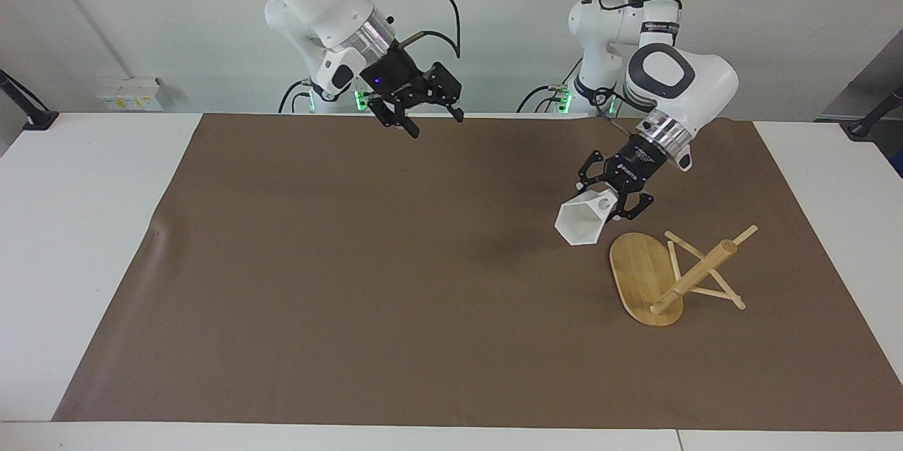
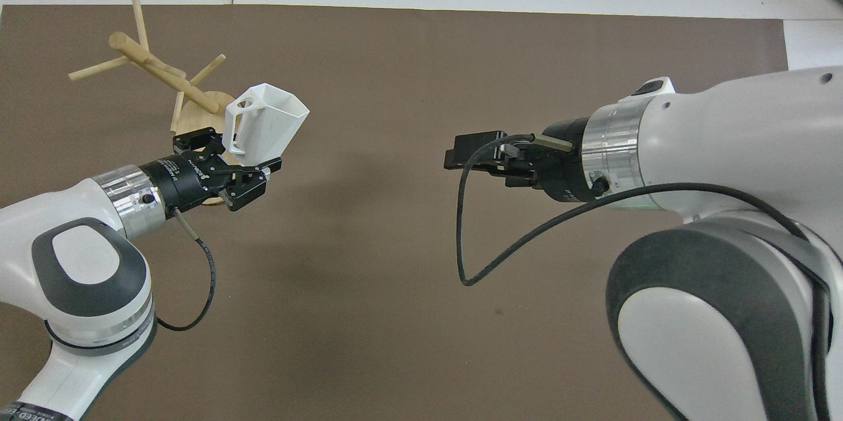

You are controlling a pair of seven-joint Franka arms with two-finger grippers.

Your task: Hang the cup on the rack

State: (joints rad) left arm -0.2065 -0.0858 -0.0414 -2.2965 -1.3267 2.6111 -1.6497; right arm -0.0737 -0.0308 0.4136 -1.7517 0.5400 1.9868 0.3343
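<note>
The white faceted cup hangs in the air, its mouth tilted down and away from the robots. My left gripper is shut on it at the handle side and holds it over the mat, right beside the rack's base. It shows in the overhead view too, cup and left gripper. The bamboo rack stands upright on its base; the overhead view shows it as well. My right gripper is open and empty, up over the mat's edge nearest the robots.
A brown mat covers most of the white table. The right arm's cable loops below its wrist. Nothing else lies on the mat.
</note>
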